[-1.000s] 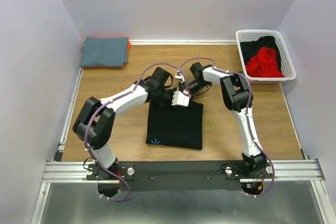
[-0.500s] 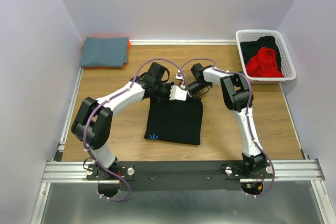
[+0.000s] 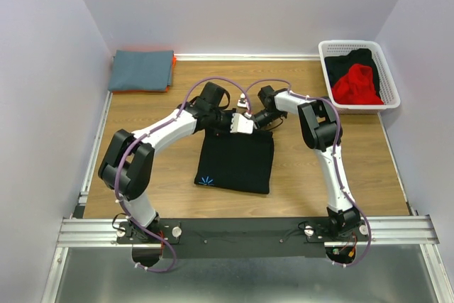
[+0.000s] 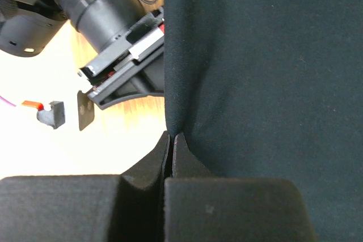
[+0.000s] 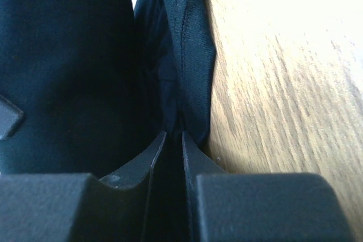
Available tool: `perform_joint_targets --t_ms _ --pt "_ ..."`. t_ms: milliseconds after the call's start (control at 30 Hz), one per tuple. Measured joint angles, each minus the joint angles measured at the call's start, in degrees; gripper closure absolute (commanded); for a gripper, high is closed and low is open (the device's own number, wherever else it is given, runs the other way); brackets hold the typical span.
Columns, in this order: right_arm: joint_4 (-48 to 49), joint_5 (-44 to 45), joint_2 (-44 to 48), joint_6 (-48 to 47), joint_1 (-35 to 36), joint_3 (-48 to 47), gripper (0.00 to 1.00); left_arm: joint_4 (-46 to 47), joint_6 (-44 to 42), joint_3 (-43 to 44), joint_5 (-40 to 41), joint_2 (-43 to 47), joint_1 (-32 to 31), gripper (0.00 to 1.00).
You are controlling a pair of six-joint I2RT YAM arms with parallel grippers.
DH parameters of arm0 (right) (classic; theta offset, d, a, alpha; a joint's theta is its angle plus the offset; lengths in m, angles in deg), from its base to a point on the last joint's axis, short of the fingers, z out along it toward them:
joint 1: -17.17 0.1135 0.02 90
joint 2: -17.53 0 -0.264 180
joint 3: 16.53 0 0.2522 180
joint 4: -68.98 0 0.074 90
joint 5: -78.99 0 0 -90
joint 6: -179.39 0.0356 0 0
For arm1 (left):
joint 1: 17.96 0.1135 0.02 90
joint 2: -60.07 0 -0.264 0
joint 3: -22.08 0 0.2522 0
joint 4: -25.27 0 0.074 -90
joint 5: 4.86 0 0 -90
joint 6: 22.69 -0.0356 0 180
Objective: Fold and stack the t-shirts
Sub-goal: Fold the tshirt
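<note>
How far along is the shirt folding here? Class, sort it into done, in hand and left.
Done: a blue shirt lies folded on an orange one at the far left corner. In hand: the black shirt mid-table, folded, its far edge pinched by both arms' jaws. Left: a red shirt and another black one in the basket.
</note>
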Motion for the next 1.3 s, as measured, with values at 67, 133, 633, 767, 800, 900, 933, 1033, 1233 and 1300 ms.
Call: perform_joint_targets --t_ms 67,133,633,767,800,900,933,1033,1233,1300 --pt "0.0 -0.2 0.0 -0.2 0.0 0.0 0.76 1.5 0.1 -0.3 0.0 -0.1 0.0 1.0" --pt "0.0 -0.2 0.0 -0.3 0.0 0.0 0.76 3.4 0.1 -1.1 0.1 -0.1 0.0 1.0" --pt "-1.1 14.3 4.9 -0.3 0.3 -1.5 0.64 17.6 -0.9 -9.9 4.6 -1.2 -0.1 0.99" --pt "-1.1 21.7 6.6 0.4 0.3 -3.4 0.58 19.9 -1.9 -10.3 6.1 -1.9 -0.8 0.83" --pt "-1.3 24.6 7.1 0.6 0.3 -4.2 0.55 20.4 -2.4 -10.4 6.6 -2.0 -0.9 0.79" --pt "-1.3 32.4 8.4 0.9 0.4 -5.9 0.44 20.9 -3.4 -10.4 7.1 -2.0 -1.3 0.67" --pt "-1.2 35.0 9.2 0.7 0.4 -6.1 0.41 20.8 -3.5 -10.4 7.2 -1.9 -1.4 0.65" --pt "-1.1 42.0 11.4 0.1 0.3 -6.2 0.32 18.2 -3.8 -9.6 7.1 -1.4 -1.5 0.58" --pt "-1.0 51.5 16.7 -1.7 -0.9 -6.1 0.31 10.6 -1.7 -3.4 5.0 1.6 -0.1 0.48" --pt "-1.0 52.7 18.2 -2.1 -1.5 -6.1 0.31 9.1 -0.4 -1.9 3.7 3.2 0.7 0.46"
